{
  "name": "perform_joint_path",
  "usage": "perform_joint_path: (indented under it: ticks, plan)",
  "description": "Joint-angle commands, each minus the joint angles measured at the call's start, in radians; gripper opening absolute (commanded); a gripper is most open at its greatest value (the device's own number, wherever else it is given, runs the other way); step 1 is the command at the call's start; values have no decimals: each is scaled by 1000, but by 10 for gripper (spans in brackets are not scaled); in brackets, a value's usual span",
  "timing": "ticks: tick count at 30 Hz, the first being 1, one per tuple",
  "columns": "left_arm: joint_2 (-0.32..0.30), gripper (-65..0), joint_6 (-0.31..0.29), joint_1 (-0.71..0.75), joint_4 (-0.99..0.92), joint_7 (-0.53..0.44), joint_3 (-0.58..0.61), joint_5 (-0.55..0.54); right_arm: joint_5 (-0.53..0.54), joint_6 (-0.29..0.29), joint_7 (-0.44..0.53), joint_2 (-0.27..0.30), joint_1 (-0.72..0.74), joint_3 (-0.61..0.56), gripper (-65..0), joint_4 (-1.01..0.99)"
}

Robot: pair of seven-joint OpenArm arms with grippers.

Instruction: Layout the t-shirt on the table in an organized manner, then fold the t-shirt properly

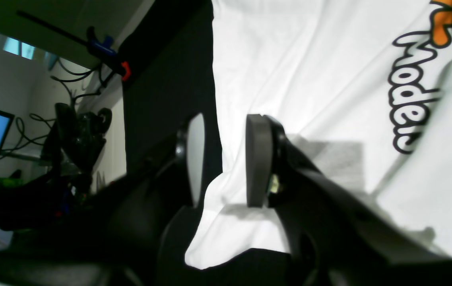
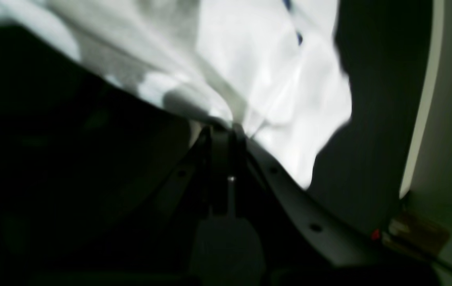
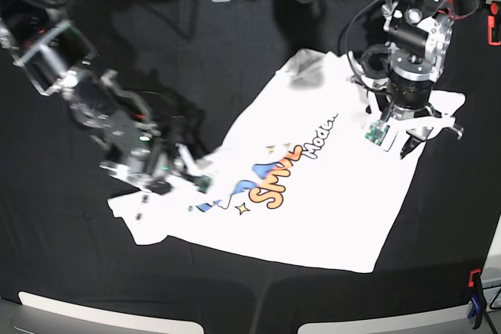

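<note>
T-shirt (image 3: 313, 193): print up, askew and creased on the black surface (image 3: 235, 44). Right claw (image 2: 226, 129): clenched on a pinch of cloth at the sleeve side. Left claw (image 1: 222, 159): released, astride the opposite edge. Advice: close the left on one layer only, then draw both apart low and evenly to flatten.

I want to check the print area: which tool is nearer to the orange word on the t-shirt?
Right. The right tool is shut on the t-shirt just beside the orange word; the left tool stands open at the shirt's far edge.
</note>
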Motion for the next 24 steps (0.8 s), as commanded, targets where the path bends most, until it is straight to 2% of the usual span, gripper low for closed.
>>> perform_joint_path:
  ticks: [1,3,7,13,17,20,22,24]
  plan:
    - [-10,-484,4,-11,16,-20,-6,21,10,-4,-12,41,16,10,-650,34]
    - [-10,-484,4,-11,16,-20,-6,22,35,-2,-35,111,-2,10,-650,62]
    - [-10,-484,4,-11,16,-20,-6,21,81,67,-63,251,-48,10,-650,82]
    - [-10,-484,3,-11,16,-20,-6,21,90,45,-82,444,-68,10,-650,84]
    - [-10,-484,4,-11,16,-20,-6,21,98,40,-124,522,-69,10,-650,84]
    - [-10,-484,4,-11,16,-20,-6,21,159,16,-179,531,-69,10,-647,84]
    - [-10,-484,4,-11,16,-20,-6,21,191,3,-201,526,-69,10,-480,84]
    - [-10,-484,4,-11,16,-20,-6,21,190,-29,-213,517,-71,10,-345,84]
